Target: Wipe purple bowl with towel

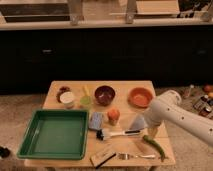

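Presently, camera view. The wooden surface [125,86] stands in front of dark cabinets [100,50].

The purple bowl [105,94] sits upright in the back row, about mid-width. The orange bowl [140,96] is to its right, apart from it with bare wood between. A green cup [86,101] is just beside the purple bowl on the left, and a white cup [66,98] is further left.

The towel [137,122] lies flat in front of the orange bowl, toward the right edge. The white arm [175,114] comes in from the right, over that edge. The end effector [150,131] hangs low just beside the towel's right corner. Whether it is released or clenched: cannot tell. Whether it touches the towel: cannot tell.

Between towel and purple bowl:
- An orange item [113,116] is in front of the bowl.
- A blue-grey pad [96,120] is on the left of that item.
- A brush [114,133] lies crosswise in front of both, its handle reaching the towel's front edge.

A green vegetable [155,146] lies below the end effector, near the front right corner. A fork [135,156] and a block [102,157] lie along the front edge. The green tray [30,150] fills the front left.

Bare wood shows between the two bowls and from there down to the towel.
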You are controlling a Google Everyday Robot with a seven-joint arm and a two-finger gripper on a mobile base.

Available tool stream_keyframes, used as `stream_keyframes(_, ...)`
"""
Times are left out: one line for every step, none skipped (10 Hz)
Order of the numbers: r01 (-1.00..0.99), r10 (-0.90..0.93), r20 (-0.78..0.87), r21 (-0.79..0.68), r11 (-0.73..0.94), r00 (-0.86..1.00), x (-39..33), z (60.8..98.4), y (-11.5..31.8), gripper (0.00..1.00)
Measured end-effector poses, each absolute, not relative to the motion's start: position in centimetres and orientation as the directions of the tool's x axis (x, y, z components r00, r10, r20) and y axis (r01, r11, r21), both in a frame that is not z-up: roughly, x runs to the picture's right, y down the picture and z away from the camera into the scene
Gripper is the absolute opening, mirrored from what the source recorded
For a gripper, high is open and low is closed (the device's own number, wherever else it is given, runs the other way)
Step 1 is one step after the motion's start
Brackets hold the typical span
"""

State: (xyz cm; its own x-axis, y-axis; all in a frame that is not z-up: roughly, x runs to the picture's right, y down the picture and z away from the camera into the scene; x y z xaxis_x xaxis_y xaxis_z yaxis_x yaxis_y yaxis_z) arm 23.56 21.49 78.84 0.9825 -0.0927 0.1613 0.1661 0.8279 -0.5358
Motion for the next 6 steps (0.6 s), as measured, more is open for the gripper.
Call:
stream_keyframes(0.165, -0.091, 0.162, -0.537, 0.827, 0.983, 23.6, 79.4, 21.8, 0.8)
stream_keyframes(0.167, -0.09, 0.165, -0.539, 0.826, 0.982, 23.4, 79.7, 21.9, 0.8)
stream_keyframes(0.171, -0.092, 0.17, -0.54, 0.824, 0.981, 23.1, 79.8, 22.0, 0.8)
stream_keyframes(0.172, -0.092, 0.172, -0.542, 0.822, 0.981, 23.0, 80.0, 22.1, 0.8)
stream_keyframes(0.174, -0.094, 0.171, -0.545, 0.82, 0.981, 23.0, 80.5, 22.1, 0.8)
stream_keyframes(0.178, -0.098, 0.173, -0.547, 0.818, 0.98, 22.9, 80.8, 22.0, 0.8)
